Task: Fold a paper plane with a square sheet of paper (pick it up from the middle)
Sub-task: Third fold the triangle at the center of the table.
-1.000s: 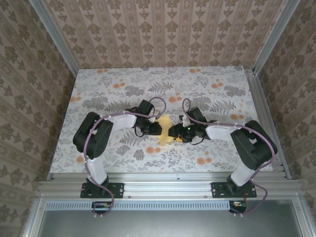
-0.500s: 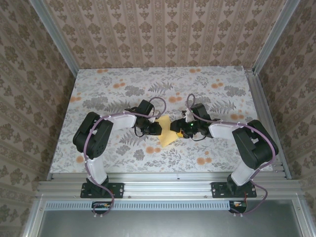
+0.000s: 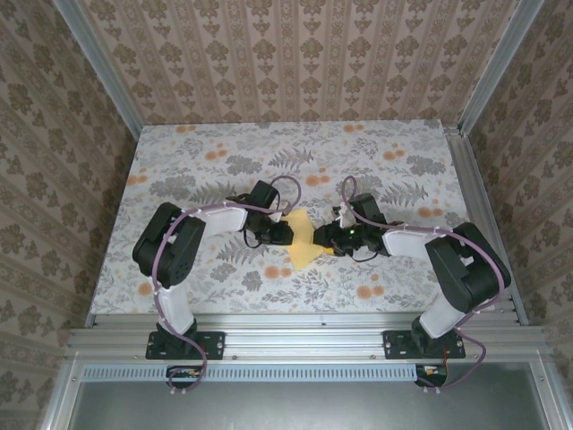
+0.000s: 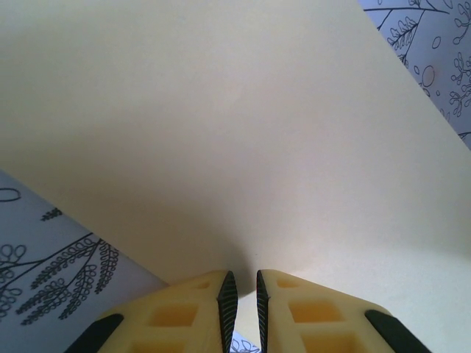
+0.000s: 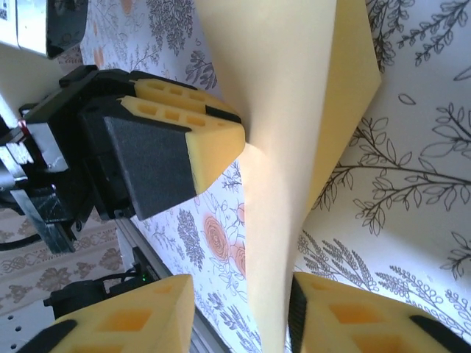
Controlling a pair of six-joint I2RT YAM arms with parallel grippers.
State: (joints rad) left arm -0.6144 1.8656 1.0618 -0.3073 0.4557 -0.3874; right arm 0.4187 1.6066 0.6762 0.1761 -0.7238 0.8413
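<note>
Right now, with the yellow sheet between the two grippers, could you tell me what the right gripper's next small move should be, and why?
Probably close the right gripper on the sheet. An edge of the sheet sits between its fingers, which stand apart with a gap on one side, while the left gripper presses the sheet down.

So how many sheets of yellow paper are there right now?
1. The sheet is mid-table, pressed down by the left tool, one edge inside the open right tool. No second one shows under the arms.
</note>
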